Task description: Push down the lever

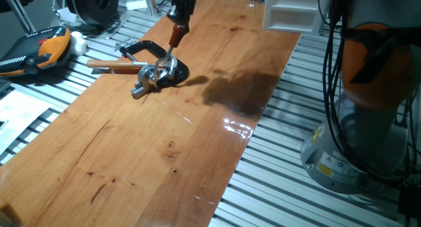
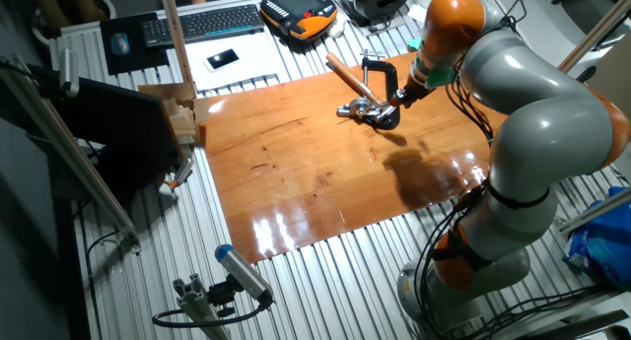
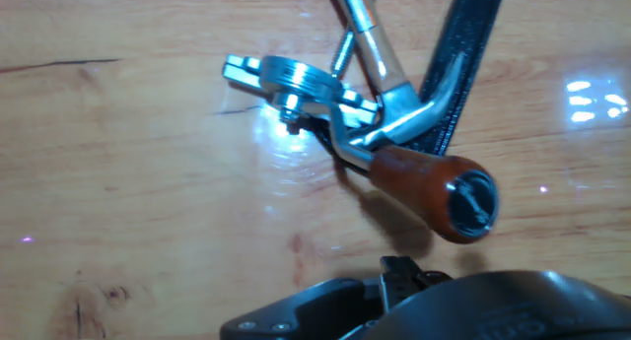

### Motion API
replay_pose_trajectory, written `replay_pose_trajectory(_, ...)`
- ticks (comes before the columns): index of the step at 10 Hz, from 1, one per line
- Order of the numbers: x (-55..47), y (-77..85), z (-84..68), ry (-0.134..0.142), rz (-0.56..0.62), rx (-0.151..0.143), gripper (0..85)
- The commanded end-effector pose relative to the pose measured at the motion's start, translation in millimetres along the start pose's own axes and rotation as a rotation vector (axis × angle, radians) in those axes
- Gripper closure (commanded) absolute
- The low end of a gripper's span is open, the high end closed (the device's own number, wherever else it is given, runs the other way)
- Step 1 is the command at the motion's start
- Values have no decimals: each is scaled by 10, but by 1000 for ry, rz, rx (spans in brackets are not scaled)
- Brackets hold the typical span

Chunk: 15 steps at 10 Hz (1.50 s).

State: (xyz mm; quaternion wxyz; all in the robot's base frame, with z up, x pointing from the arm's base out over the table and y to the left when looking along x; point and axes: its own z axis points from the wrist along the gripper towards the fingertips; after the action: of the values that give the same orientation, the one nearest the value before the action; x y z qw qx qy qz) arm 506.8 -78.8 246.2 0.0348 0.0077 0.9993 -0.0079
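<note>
The lever [image 1: 172, 48] is a thin shiny rod that rises steeply from a chrome-and-black base [image 1: 161, 73] on the wooden board. Its reddish-brown knob [image 1: 177, 35] is at the top. In the hand view the knob [image 3: 434, 192] lies just past my fingertips, with the chrome base [image 3: 296, 84] beyond it. My gripper [image 1: 179, 20] hangs right over the knob, and its dark fingers are drawn together into one narrow tip holding nothing. I cannot tell whether the tip touches the knob. From the other fixed view, the gripper [image 2: 401, 92] is beside the base [image 2: 370, 111].
A black C-shaped clamp [image 1: 146, 49] and a tan wooden tool handle [image 1: 115, 66] lie just behind and left of the base. A white box [image 1: 289, 10] stands at the board's far end. An orange-and-black pendant [image 1: 46, 50] sits off the board to the left.
</note>
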Motion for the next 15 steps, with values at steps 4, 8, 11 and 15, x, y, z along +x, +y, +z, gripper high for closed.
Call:
replay_pose_trajectory(4, 84, -189, 42, -2, 8, -23, 850)
replay_pose_trajectory(8, 77, -425, 115, -22, 44, -33, 850)
replay_pose_trajectory(11, 78, -433, 123, -5, 124, -18, 850)
replay_pose_trajectory(15, 47, -447, 231, -33, 105, -28, 850)
